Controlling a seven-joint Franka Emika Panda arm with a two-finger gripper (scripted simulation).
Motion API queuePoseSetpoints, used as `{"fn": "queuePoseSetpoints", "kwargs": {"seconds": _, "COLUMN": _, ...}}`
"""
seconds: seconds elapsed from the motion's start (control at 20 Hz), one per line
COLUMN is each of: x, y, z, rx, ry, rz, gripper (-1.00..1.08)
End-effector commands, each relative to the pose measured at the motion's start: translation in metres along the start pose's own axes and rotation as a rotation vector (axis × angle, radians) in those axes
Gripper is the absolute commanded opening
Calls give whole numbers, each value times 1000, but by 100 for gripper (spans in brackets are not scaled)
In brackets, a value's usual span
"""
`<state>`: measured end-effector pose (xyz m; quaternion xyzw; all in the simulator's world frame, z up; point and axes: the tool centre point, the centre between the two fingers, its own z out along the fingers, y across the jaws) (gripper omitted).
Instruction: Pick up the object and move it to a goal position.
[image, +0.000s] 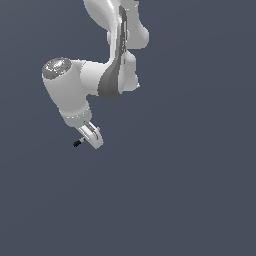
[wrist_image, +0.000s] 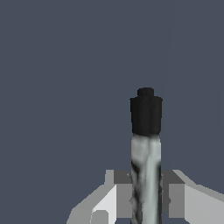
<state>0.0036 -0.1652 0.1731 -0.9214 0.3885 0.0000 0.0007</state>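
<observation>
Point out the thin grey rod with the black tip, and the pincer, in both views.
Thin light grey rod with black tip (wrist_image: 146, 175): wrist view, on the grey shaft.
Same rod (image: 77, 143): exterior view, on the black tip.
White pincer (image: 92, 137): exterior view, between the fingertips.
Pincer (wrist_image: 146, 199): wrist view, midway between the fingers, which close on the rod.

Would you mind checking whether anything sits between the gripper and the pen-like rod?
Nothing visible does: the gripper is shut on the rod, its fingers pressing the grey shaft while the black tip pokes out beyond them.
</observation>
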Motion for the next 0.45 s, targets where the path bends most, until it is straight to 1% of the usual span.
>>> {"fn": "queuePoseSetpoints", "kwargs": {"seconds": 0.0, "x": 11, "y": 16, "z": -13, "rx": 0, "ry": -1, "rz": -2, "gripper": -100}}
{"fn": "queuePoseSetpoints", "kwargs": {"seconds": 0.2, "x": 22, "y": 31, "z": -25, "rx": -1, "ry": 0, "rz": -2, "gripper": -100}}
{"fn": "queuePoseSetpoints", "kwargs": {"seconds": 0.4, "x": 26, "y": 34, "z": -29, "rx": -1, "ry": 0, "rz": -2, "gripper": -100}}
